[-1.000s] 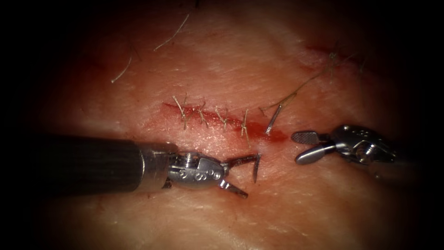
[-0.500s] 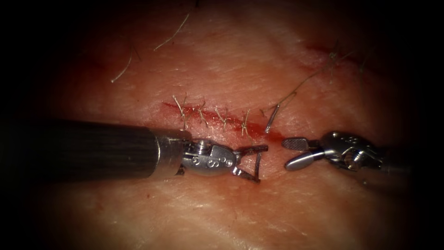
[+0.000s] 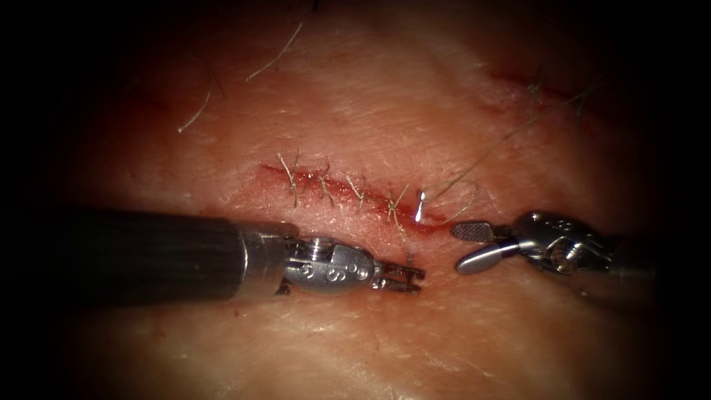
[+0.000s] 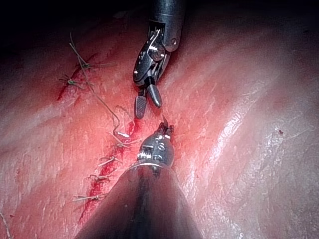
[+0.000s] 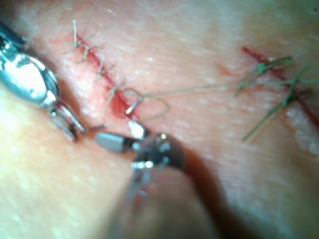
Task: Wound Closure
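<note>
Left hand (image 3: 404,278) is clamping the needle's (image 3: 419,206) emerged end — body buried across the cut (image 3: 341,189); right hand (image 3: 468,246) is waiting wide, empty.

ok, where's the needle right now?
In the endoscope view the needle sits in the tissue below the cut's right end; the left hand grips one end, the other shows above.

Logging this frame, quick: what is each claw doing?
Left claw: shut on the curved steel needle, near its tip.
Right claw: open, holding nothing.

Curved needle (image 3: 419,208) buried in tissue (image 3: 355,111) at cut's (image 3: 333,187) right end, thread (image 3: 481,159) trailing right
</note>
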You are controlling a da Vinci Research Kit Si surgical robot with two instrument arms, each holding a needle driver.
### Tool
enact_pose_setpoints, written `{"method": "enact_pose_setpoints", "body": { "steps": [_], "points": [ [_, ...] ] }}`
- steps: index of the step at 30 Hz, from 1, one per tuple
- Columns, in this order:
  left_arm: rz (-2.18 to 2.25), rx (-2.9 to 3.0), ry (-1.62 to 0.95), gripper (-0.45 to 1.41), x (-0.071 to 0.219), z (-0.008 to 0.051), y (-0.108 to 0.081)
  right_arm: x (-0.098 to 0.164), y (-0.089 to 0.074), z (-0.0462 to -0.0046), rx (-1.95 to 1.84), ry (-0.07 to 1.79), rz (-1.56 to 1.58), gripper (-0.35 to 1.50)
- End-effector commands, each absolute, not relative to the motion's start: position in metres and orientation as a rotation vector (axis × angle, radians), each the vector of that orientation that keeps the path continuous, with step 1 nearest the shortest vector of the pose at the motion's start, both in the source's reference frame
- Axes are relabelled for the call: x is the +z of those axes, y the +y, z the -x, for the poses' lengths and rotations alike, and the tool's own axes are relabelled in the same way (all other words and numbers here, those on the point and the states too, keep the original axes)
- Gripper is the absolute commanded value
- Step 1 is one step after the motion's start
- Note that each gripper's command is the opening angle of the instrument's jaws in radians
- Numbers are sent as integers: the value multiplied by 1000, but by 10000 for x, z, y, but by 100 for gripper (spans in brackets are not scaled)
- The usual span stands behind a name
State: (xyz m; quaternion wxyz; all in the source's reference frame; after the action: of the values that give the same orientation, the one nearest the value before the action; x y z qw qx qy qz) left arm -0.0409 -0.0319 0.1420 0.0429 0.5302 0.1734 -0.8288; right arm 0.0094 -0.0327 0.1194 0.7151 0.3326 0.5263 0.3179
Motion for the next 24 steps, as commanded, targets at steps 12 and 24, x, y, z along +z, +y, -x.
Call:
{"method": "enact_pose_setpoints", "body": {
  "steps": [12,24],
  "points": [
    [-1732,-2461,907,-45,1336,424,-334,1203,-337,-101,699,1172,-735,123],
    [-1742,-2410,1011,-45,1279,408,-335,1204,-341,-97,696,1173,-732,123]
  ]
}}
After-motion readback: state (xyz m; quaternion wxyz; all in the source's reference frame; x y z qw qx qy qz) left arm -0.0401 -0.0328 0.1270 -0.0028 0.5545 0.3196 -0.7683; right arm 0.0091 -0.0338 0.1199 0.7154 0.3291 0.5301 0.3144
